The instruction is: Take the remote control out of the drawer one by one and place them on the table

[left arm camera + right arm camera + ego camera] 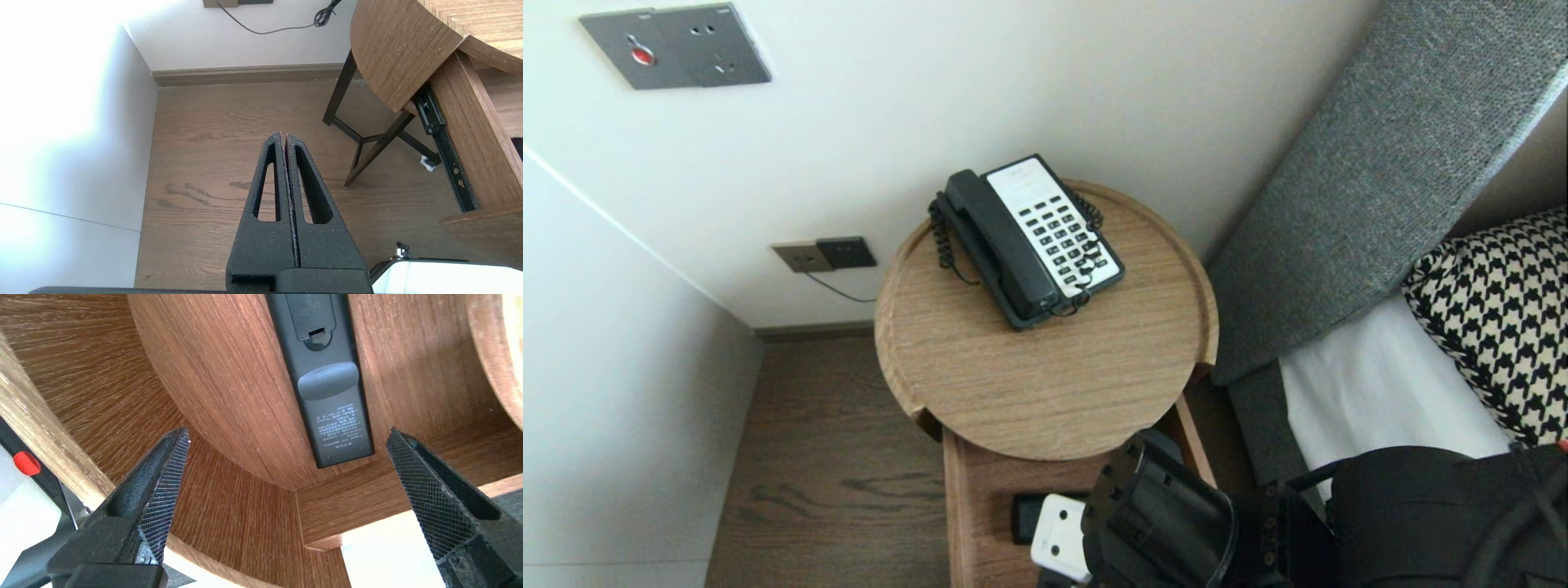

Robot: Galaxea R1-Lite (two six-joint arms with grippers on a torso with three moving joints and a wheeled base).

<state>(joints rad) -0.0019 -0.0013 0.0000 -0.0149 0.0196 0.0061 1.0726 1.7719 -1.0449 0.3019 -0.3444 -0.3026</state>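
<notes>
A black remote (327, 388) lies back-up on the floor of the open wooden drawer (229, 367), its battery cover and printed label showing. My right gripper (288, 430) hangs open over the drawer. Its meshed fingers (169, 477) stand wide apart on either side of the remote's near end without touching it. In the head view the right arm (1168, 523) covers most of the drawer (980, 498), and only a black end of the remote (1029, 518) shows. My left gripper (284, 135) is shut and empty, parked above the wood floor beside the table.
A black and white desk phone (1029, 237) sits on the round wooden tabletop (1045, 384) above the drawer. A bed with a grey headboard (1372, 163) and a houndstooth pillow (1503, 318) stands to the right. Wall sockets (825, 255) and a cable lie behind, with the table legs (359, 143) below.
</notes>
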